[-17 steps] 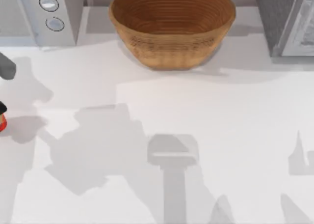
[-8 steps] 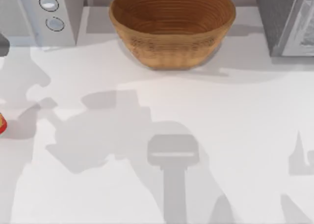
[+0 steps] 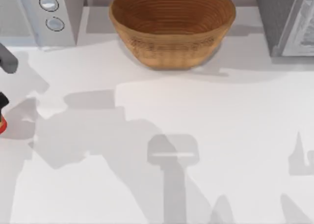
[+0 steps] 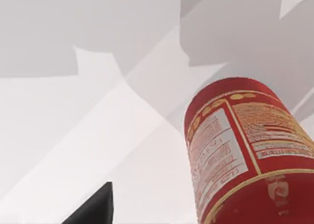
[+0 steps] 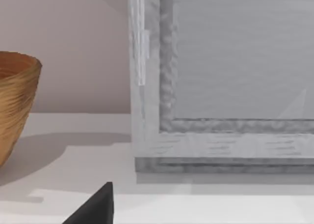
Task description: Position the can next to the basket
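Left end effector [image 3: 3, 98] by can [image 4: 245, 155], basket [image 3: 171, 25] far off

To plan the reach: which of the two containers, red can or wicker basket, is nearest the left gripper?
The small red drink can, close before the left wrist camera; the tan woven basket stands far off.

The basket [image 3: 171, 25] sits at twelve o'clock on the white table, at the far edge. It is a wide, round wicker bowl, tan-brown, upright and open, with ribbed rings running round its inside. Its curved side [image 5: 14, 106] is also visible from the right wrist.

The can [image 3: 2, 125] is way over at nine o'clock, right at the left border of the top view, well apart from the basket. From the left wrist it [image 4: 245, 155] is red, with gold bands and a white panel of small print.
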You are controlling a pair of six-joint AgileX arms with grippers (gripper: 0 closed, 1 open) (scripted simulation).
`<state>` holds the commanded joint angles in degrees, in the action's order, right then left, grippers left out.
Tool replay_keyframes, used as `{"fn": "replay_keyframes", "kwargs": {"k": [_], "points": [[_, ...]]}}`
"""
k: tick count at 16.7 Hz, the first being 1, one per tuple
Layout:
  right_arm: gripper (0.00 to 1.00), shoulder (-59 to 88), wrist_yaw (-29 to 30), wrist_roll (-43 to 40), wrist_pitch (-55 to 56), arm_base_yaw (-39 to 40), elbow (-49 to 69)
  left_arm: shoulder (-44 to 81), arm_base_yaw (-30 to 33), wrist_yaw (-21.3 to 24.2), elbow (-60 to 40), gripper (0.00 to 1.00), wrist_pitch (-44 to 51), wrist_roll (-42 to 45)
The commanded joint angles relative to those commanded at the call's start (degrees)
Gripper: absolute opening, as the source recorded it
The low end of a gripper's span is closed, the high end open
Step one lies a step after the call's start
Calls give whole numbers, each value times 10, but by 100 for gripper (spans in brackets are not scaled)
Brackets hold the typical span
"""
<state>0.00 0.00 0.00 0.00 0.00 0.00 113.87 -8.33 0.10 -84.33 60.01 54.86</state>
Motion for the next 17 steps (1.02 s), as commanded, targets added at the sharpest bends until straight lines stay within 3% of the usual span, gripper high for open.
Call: {"fn": "replay_keyframes", "kwargs": {"k": [6,17], "points": [[100,0,0,0,0,0,0,7,-1,0,22,100,-26,1],[100,0,0,0,0,0,0,7,-1,0,22,17,-26,1]]}}
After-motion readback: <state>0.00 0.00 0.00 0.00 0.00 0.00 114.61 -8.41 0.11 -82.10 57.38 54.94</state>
